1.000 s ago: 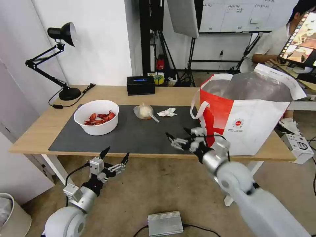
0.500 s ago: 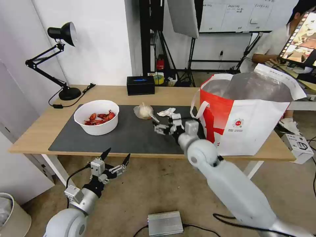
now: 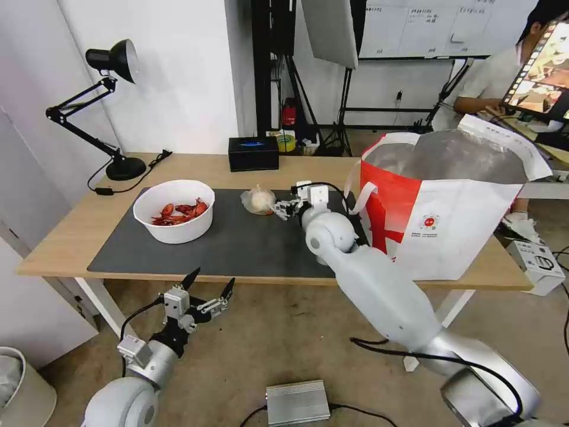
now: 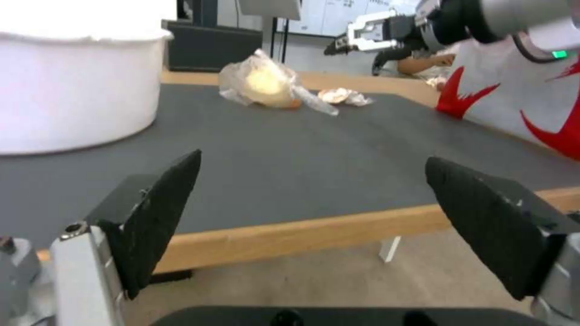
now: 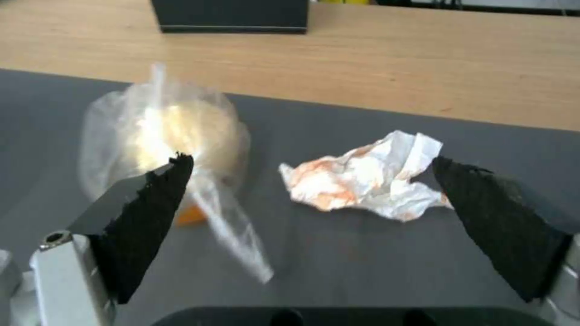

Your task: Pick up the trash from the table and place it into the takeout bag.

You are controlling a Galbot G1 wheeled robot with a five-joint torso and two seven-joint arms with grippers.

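1. While hovering over the dark mat (image 3: pixel 225 243) with black pads spread wide, right tool (image 5: pixel 314 213) frames both crumpled tissue (image 5: pixel 362 179) and knotted clear bag (image 5: pixel 166 136); risk of catching the bag's tail (image 5: pixel 233 235) and dragging it along.
2. Lying flat on the worktop (image 3: pixel 71 231): tissue thin, liable to slip a shallow pinch.
3. Close on the right: takeout bag (image 3: pixel 462 237), loop handle (image 3: pixel 358 198) a snag hazard.
4. Well apart: bowl of crayfish shells (image 3: pixel 174 211), black box (image 3: pixel 253 153), desk lamp (image 3: pixel 112 107).
5. Parked by the worktop edge, pads apart: left tool (image 3: pixel 204 290).

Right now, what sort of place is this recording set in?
Probably a lab or studio workspace: tripod stands and a whiteboard stand behind the table, and a person works at a screen.
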